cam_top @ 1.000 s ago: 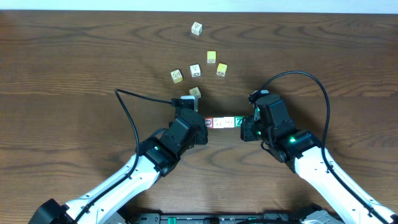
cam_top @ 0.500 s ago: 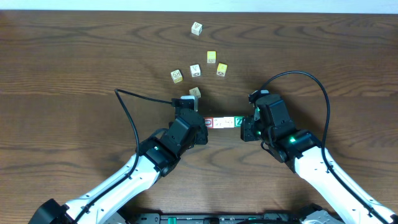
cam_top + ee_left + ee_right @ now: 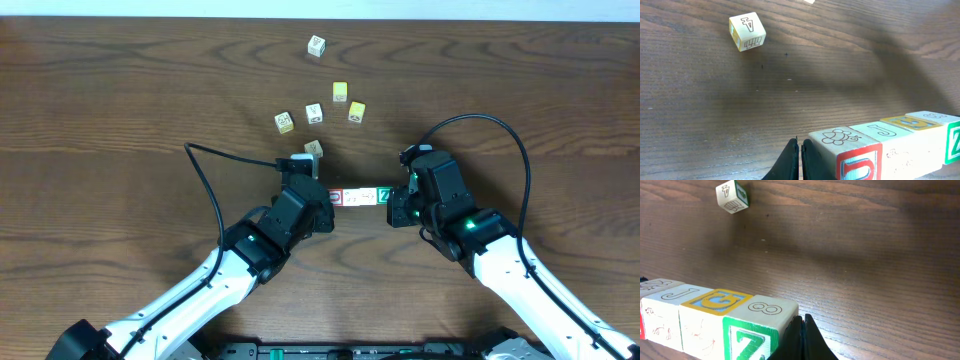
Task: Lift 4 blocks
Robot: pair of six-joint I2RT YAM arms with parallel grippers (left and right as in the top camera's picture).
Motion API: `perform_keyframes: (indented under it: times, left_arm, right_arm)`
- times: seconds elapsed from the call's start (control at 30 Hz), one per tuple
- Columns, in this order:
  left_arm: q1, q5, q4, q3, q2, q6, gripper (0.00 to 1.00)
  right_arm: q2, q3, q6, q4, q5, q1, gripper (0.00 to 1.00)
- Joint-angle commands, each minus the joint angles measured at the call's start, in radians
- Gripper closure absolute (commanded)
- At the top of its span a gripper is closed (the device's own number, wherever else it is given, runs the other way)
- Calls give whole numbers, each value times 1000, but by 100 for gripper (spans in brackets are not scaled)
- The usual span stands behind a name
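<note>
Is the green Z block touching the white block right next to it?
Touching. The right wrist view shows the green Z block flush against the neighbouring white block, with no gap between them.

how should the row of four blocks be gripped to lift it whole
By its two end faces, pressed inward along the row: left gripper on the red-faced block, right gripper on the green Z block. Its four pieces sit face to face in one straight line, so only end pressure keeps them together.

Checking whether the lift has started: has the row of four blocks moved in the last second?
No. The row sits equally far below the tan cube as before.
</note>
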Motion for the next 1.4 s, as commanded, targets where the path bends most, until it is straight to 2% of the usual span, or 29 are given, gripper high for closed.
perform_keyframes:
  times: [0.0, 1.37]
  left_arm:
    - [-45, 198, 50, 75, -14, 2, 93]
    - [-45, 197, 48, 76, -71, 6, 93]
  right_arm:
    - [-21, 50, -13, 27, -290, 82, 99]
    - [-21, 84, -16, -7, -290, 82, 99]
